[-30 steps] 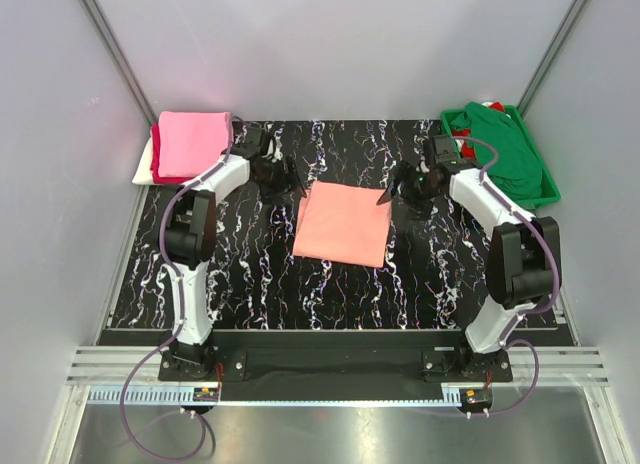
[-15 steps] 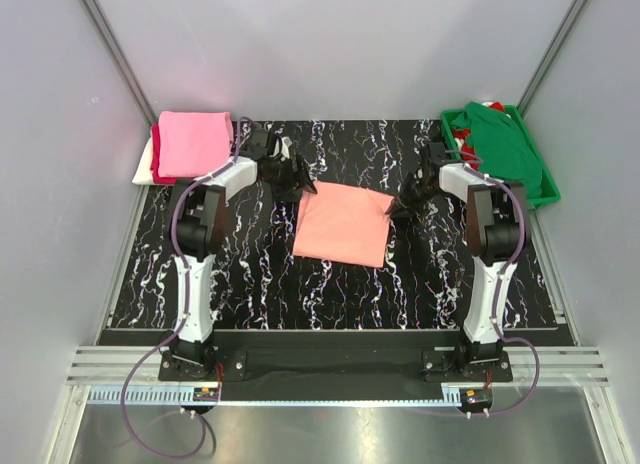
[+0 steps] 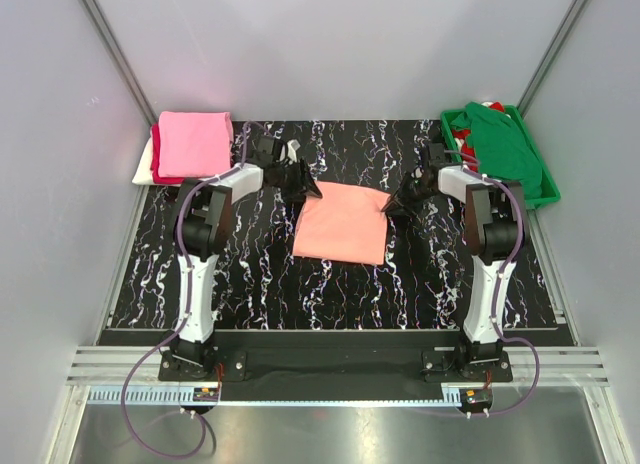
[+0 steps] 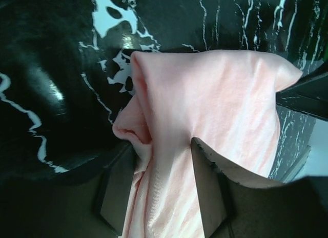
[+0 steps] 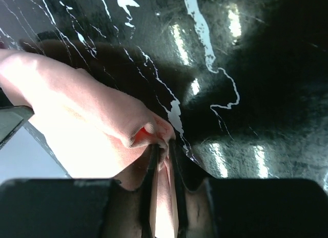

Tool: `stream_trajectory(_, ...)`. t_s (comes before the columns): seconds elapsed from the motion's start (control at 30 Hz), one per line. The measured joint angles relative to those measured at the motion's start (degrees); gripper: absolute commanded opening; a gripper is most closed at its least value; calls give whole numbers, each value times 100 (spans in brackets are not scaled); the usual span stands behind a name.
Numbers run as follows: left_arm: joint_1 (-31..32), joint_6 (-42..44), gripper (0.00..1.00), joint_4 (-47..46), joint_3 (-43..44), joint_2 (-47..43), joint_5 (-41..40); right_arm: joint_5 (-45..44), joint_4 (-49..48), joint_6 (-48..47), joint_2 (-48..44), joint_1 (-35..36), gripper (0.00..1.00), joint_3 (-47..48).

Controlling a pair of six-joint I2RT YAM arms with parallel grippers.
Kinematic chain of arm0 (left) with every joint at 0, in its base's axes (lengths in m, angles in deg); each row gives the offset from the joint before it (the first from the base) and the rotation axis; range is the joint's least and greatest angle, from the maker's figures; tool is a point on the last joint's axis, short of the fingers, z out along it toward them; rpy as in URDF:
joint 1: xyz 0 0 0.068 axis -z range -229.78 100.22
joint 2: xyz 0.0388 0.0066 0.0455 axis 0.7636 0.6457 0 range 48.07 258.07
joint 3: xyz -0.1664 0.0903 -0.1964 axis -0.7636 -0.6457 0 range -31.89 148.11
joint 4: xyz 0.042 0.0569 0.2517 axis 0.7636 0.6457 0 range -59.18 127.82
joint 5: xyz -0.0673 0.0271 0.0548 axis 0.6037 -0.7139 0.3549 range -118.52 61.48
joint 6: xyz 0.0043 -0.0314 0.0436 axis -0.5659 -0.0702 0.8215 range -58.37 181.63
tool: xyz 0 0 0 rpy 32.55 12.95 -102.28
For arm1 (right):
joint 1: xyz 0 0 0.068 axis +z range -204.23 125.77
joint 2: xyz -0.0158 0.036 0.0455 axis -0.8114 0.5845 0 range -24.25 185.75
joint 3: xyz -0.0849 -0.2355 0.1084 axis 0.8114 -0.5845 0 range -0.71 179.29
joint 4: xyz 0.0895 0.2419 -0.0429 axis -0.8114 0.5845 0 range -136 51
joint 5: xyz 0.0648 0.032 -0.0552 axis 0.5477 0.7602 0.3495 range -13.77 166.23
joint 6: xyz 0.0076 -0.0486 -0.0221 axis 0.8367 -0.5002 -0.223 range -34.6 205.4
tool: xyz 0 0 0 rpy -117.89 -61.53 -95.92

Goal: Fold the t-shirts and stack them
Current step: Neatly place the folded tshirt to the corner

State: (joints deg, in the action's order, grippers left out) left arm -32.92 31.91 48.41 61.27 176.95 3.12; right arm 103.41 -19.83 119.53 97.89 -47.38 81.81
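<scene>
A salmon-peach t-shirt (image 3: 342, 224) lies folded in a rectangle at the middle of the black marbled table. My left gripper (image 3: 308, 189) is at its far left corner. In the left wrist view a gathered ridge of the t-shirt (image 4: 215, 94) fills the gap of the left gripper (image 4: 163, 145), both fingers closing on it. My right gripper (image 3: 392, 206) is at the far right corner. The right wrist view shows the right gripper (image 5: 163, 144) shut tight on a thin fold of the t-shirt (image 5: 77, 104), lifted slightly off the table.
A folded stack stands at the far left: a bright pink t-shirt (image 3: 192, 142) on top, with red (image 3: 158, 166) and white (image 3: 144, 169) beneath. At the far right a green tray (image 3: 548, 192) holds a dark green t-shirt (image 3: 505, 149) and some red cloth (image 3: 463, 139).
Both grippers have come in onto the salmon-peach t-shirt's far corners; the right one has closed on the cloth and the left one is still closing. The far edge is now slightly bunched and raised.
</scene>
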Motion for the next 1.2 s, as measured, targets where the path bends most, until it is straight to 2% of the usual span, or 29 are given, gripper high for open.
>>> stream_trajectory(0.03, 9, -31, 35, -68, -33, 0, 57, 35, -28, 7, 9, 0, 18, -7)
stream_trajectory(0.13, 37, -90, 0, -138, -155, 35, 146, 142, -146, 46, 42, 0, 18, -26)
stream_trajectory(0.17, 37, -94, 0, -162, -170, 52, 254, 175, -179, 61, 48, 0, 19, -42)
stream_trajectory(0.23, 50, -52, 0, -140, -160, 50, 289, 227, -245, 83, 50, 0, 29, -76)
stream_trajectory(0.3, 50, 26, 0, -37, -116, 50, 284, 308, -295, 120, 39, -4, 46, -92)
stream_trajectory(0.33, 50, 94, 0, 81, -63, 50, 260, 352, -326, 138, 20, -2, 60, -103)
stream_trajectory(0.43, 22, 352, 0, 461, 70, 22, 125, 326, -361, 96, -192, 13, 72, -195)
stream_trajectory(0.57, -133, 793, 0, 1329, 424, -46, -175, -35, -175, -26, -684, 33, 74, -667)
stream_trajectory(0.77, -796, 1443, 0, 2546, 1661, -52, -557, -278, 70, -94, -1755, 33, 75, -1932)
stream_trajectory(1.0, -1231, 1921, 0, 3322, 2927, -111, -1008, -203, 48, -111, -3150, 33, 75, -3268)
stream_trajectory(1.2, -1257, 2009, 0, 3801, 3779, -120, -1137, -55, 31, -321, -3508, 33, 75, -3941)
